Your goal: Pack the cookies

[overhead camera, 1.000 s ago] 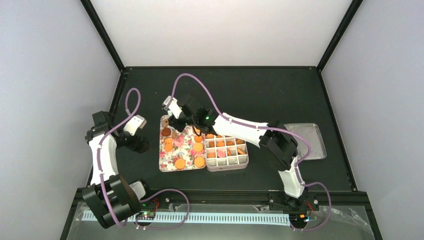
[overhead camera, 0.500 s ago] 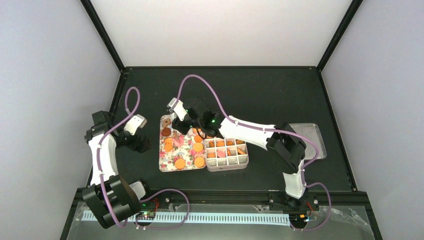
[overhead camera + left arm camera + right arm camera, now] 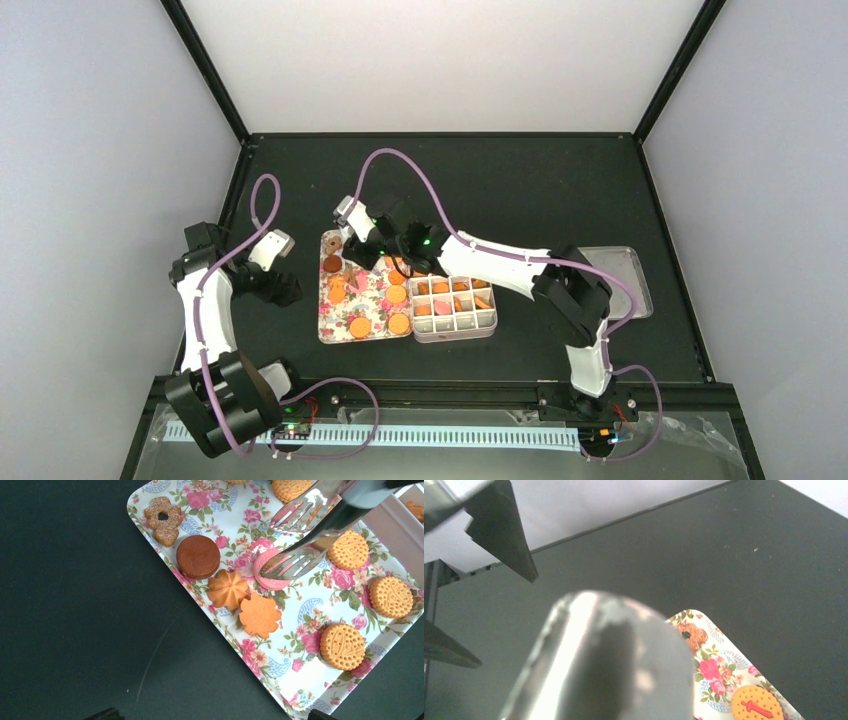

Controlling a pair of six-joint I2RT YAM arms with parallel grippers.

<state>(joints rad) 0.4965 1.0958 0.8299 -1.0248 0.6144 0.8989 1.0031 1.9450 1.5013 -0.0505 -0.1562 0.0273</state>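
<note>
Over the tray's far end: right tool (image 3: 362,243) clamped on the metal tongs (image 3: 312,527); their handle is a grey blur filling the right wrist view.
Tongs: shiny metal, with two fork-shaped tips standing apart. The lower tip lies across the pink cookie (image 3: 269,575); I cannot tell whether it touches.
Left tool (image 3: 285,290): jaws wide apart and holding nothing, above bare desk just left of the tray.
Tray (image 3: 300,680): rectangular, with a raised rim and a print of pink roses on white. It lies flat, with its right edge against the box.
Cookies (image 3: 342,646) on the tray: loose in a single layer, mostly golden rounds with dotted faces. Also there are a dark brown disc (image 3: 198,556), an orange swirl (image 3: 228,588), an orange leaf shape (image 3: 259,615) and a sugared brown flower (image 3: 162,515) with a hole in it.
Box (image 3: 490,322): pale plastic, divided into a grid of small cells. Several far cells hold orange cookies and one holds a pink one. The cells of the near row look empty.
Clear lid (image 3: 630,275): flat and rectangular, well to the right and partly behind the right arm.
Desk (image 3: 520,190): matte black with a few faint specks.
Room: pale plain walls with black frame struts at the corners.
</note>
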